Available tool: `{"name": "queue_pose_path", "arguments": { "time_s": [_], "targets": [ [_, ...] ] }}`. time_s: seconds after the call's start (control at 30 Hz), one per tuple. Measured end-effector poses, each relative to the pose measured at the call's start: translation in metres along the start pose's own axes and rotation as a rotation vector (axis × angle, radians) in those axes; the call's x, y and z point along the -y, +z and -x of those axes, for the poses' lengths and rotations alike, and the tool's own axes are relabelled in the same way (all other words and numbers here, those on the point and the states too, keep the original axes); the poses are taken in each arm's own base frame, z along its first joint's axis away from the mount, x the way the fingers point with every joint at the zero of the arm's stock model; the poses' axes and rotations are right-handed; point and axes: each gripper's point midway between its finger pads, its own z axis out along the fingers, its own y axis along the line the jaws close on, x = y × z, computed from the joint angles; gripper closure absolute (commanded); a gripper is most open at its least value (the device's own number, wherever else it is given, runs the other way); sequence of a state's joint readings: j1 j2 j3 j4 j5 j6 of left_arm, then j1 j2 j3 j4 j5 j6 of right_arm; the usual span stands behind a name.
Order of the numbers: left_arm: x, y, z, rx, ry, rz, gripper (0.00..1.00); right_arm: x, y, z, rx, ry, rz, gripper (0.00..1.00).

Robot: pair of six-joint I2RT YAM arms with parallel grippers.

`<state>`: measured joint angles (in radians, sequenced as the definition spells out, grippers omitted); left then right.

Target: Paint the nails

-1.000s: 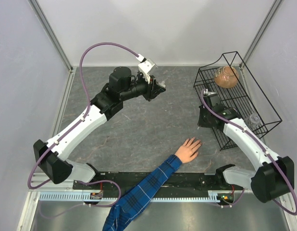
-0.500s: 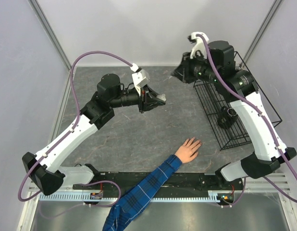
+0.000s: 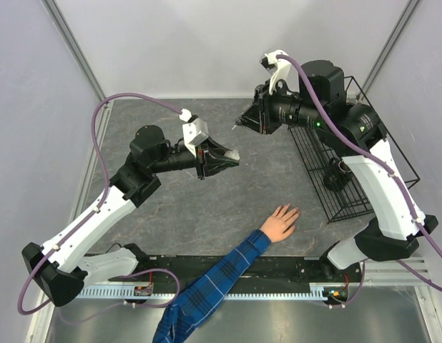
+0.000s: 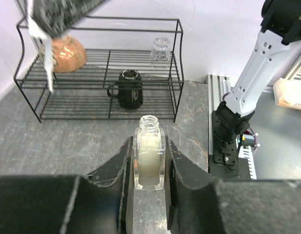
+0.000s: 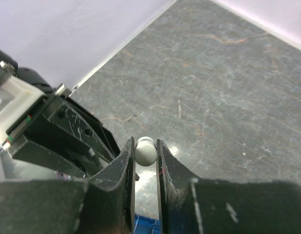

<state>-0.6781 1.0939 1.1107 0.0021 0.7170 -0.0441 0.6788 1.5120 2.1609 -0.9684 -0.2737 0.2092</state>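
Note:
A light-skinned hand (image 3: 280,221) with a blue plaid sleeve (image 3: 214,282) lies flat on the grey table near the front; its nails are too small to make out. My left gripper (image 3: 232,156) is shut on an uncapped clear bottle of pale polish (image 4: 149,161), held upright above the table middle. My right gripper (image 3: 242,121) is shut on the round pale cap (image 5: 145,151), just up and right of the bottle. In the left wrist view the thin white brush (image 4: 47,68) hangs from the right gripper at the upper left.
A black wire rack (image 3: 350,164) stands at the right, partly behind my right arm. The left wrist view shows a brown pot (image 4: 65,52), a clear glass jar (image 4: 161,48) and a black cup (image 4: 129,88) on it. Grey walls surround the table.
My right arm has risen from beside the rack and swung left to the table's middle with the cap. My left gripper has drifted toward the front with the bottle. The hand has not moved.

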Motion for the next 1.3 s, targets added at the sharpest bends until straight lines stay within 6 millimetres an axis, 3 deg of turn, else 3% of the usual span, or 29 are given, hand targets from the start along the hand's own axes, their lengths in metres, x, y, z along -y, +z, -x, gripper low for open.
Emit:
{"name": "queue_pose_path", "arguments": {
  "time_s": [0.43,0.7,1.3],
  "targets": [
    [-0.011,-0.007,0.012,0.038,0.029,0.08,0.98,-0.019,-0.018,-0.024,-0.04,0.025,0.097,1.0],
    [-0.022,-0.009,0.006,0.015,0.009,0.13,0.98,-0.025,-0.019,-0.024,-0.029,0.048,0.126,1.0],
    [-0.022,-0.01,0.003,0.005,0.026,0.127,0.98,-0.025,-0.014,-0.022,-0.017,0.063,0.13,1.0]
  ]
}}
